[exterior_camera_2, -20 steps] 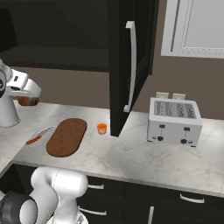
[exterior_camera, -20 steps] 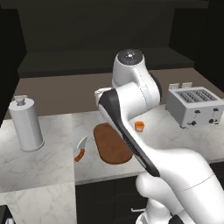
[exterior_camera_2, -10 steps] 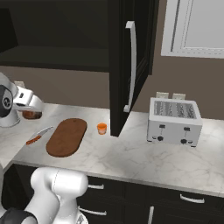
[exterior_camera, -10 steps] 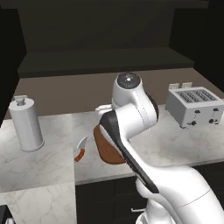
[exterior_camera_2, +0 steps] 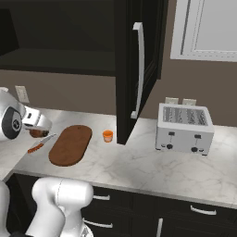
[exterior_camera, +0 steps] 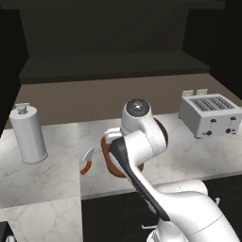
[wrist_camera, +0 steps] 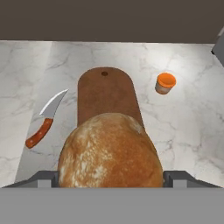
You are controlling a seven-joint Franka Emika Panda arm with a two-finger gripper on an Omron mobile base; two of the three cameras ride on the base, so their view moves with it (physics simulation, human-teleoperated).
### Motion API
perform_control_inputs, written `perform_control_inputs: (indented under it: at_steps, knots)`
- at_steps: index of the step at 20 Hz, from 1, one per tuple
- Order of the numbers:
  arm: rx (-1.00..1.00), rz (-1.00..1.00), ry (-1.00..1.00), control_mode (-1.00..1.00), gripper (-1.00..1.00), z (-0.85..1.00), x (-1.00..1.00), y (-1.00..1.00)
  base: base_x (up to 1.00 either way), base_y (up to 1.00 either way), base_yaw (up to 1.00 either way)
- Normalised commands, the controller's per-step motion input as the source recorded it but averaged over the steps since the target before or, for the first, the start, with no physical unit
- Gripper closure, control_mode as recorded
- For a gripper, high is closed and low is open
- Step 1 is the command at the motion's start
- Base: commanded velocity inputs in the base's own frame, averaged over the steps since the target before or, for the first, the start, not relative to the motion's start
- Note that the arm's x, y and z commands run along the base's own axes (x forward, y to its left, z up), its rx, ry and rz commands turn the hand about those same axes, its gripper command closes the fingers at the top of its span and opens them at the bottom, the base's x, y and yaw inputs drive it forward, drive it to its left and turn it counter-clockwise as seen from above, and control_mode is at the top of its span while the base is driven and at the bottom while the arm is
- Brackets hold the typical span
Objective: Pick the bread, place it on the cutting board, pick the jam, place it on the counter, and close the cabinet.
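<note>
Marble counter (exterior_camera_2: 139,166) with grey veins runs across the kitchen above dark lower cupboards (exterior_camera_2: 194,217), and everything of the task sits on or over it. Nearest the hand camera, the bread (wrist_camera: 109,151) bulks between the two dark fingertips (wrist_camera: 174,177), which press on its sides; the gripper (wrist_camera: 109,179) is closed around the roll and carries it above the near end of the cutting board (wrist_camera: 105,94). Whether the roll touches the wood cannot be told. At about ten o'clock from the bread lies an orange-handled knife (wrist_camera: 44,119), just beside the board's long edge, blade pointing away. At about one o'clock stands the jam (wrist_camera: 165,83), upright on the marble, near the board's far corner but apart from it. In the right base view, the jar (exterior_camera_2: 108,135) sits between the board (exterior_camera_2: 70,144) and the open door of the cabinet (exterior_camera_2: 136,69), whose silver handle hangs above it. Farther off, between one and two o'clock, a toaster (exterior_camera_2: 184,128) rests against the wall. A pale canister (exterior_camera: 28,134) stands at the counter's left end.
</note>
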Motion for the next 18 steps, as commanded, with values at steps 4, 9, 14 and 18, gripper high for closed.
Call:
perform_control_inputs:
  at_steps: [4, 9, 14, 18]
  knots:
    - [0.00, 0.01, 0.00, -1.00, 1.00, -0.32, 0.28, 0.00, 0.00, 0.00, 0.00]
    - [0.00, 0.01, 0.00, -1.00, 1.00, -0.30, 0.27, 0.00, 0.00, 0.00, 0.00]
    - [0.00, 0.00, 0.00, -1.00, 1.00, -0.30, 0.28, 0.00, 0.00, 0.00, 0.00]
    - [0.00, 0.00, 0.00, -1.00, 1.00, -0.28, 0.21, 0.00, 0.00, 0.00, 0.00]
